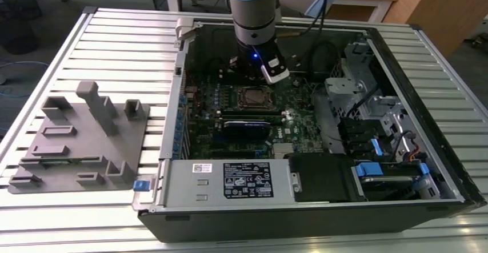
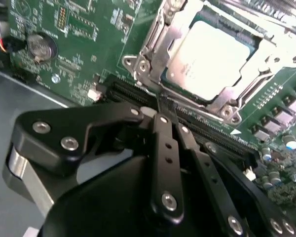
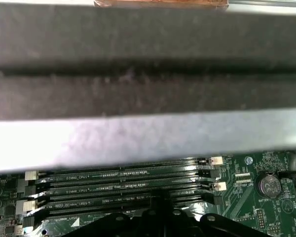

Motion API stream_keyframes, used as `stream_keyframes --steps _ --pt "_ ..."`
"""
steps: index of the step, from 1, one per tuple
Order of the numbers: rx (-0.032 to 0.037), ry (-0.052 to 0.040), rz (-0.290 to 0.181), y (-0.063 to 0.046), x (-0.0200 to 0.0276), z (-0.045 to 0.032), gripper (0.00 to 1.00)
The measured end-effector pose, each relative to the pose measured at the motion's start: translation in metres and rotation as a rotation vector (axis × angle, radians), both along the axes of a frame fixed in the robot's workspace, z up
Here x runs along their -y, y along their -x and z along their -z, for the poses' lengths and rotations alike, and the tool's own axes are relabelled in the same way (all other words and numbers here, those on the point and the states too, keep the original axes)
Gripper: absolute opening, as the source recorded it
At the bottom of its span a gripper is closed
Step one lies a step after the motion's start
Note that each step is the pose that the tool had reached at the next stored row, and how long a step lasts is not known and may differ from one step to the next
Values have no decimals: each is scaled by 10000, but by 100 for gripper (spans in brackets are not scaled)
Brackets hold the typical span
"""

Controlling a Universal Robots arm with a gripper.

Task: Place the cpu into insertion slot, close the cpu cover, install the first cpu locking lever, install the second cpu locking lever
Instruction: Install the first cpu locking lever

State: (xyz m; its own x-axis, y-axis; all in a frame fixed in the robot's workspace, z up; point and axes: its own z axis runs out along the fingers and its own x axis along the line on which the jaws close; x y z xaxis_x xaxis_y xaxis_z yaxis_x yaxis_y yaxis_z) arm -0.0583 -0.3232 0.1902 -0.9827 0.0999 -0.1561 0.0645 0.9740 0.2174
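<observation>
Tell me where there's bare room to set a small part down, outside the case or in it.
Free: slatted table beyond the grey fixture block, on the exterior view's left of the computer case; the table strip past the case's right wall. Crowded: the motherboard around the cpu, where the gripper hangs beside the cpu cover; the drive bays and cables on the right.

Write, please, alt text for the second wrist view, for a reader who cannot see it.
The cpu, silvery-grey, sits in the insertion slot on the green circuit board, with the cpu cover closed around it. The black gripper, fingers together, points at the socket's near edge beside a long black slot.
</observation>
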Motion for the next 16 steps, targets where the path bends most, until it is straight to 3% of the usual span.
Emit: stream_keyframes --steps 3,9,12,16 --pt "14 -28 1 -2 -3 -20 11" --pt "1 -25 0 0 0 -141 11" --pt "4 -29 0 -1 -1 -150 11" --pt "95 -68 30 0 -1 -151 11"
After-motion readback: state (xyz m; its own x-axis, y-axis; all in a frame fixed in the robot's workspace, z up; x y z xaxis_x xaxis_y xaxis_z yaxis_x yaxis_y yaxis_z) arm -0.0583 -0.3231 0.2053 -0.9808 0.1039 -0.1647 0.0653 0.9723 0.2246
